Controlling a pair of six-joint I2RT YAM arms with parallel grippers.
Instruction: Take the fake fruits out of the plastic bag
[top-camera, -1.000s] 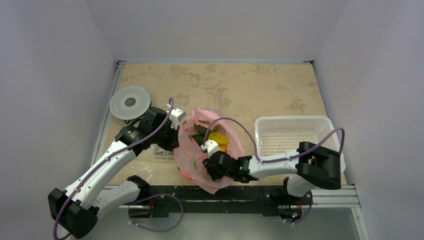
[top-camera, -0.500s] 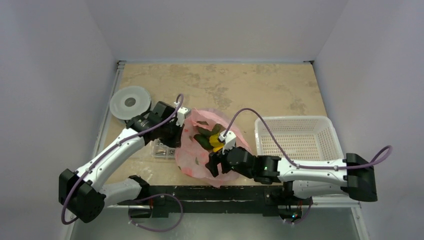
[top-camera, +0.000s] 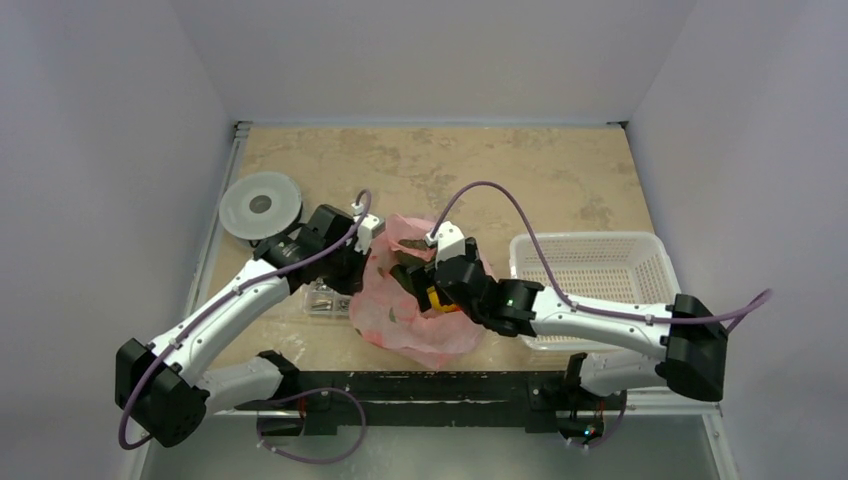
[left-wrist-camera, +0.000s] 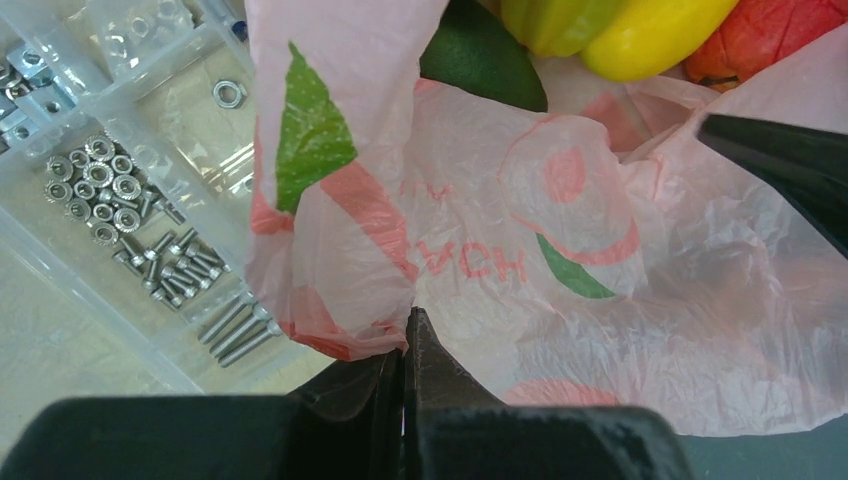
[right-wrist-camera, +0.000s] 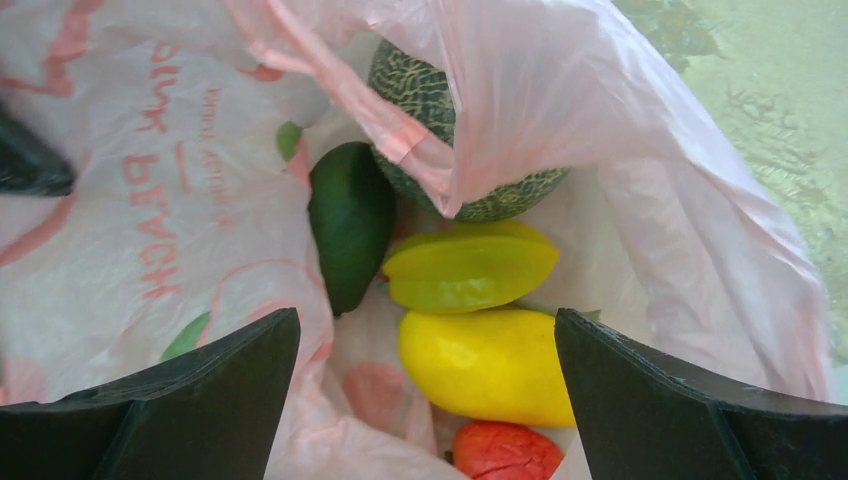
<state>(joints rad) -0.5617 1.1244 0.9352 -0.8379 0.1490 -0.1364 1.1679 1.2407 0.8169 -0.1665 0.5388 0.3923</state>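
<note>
The pink plastic bag lies at the table's near middle, its mouth held apart. My left gripper is shut on the bag's left edge, a fold of film pinched at its tips. My right gripper hangs wide open over the bag's mouth, holding nothing. Inside lie the fake fruits: a dark green oval, a netted green melon half under film, a yellow-green ridged piece, a yellow oval between the fingers, and a red one.
A clear box of nuts and screws sits right under the left arm, against the bag. A white perforated basket stands to the right of the bag. A round translucent disc lies at the far left.
My right gripper has opened wide and moved from the bag's near edge out over its mouth. The left gripper stays shut on the bag, shifted slightly away from the bases.
</note>
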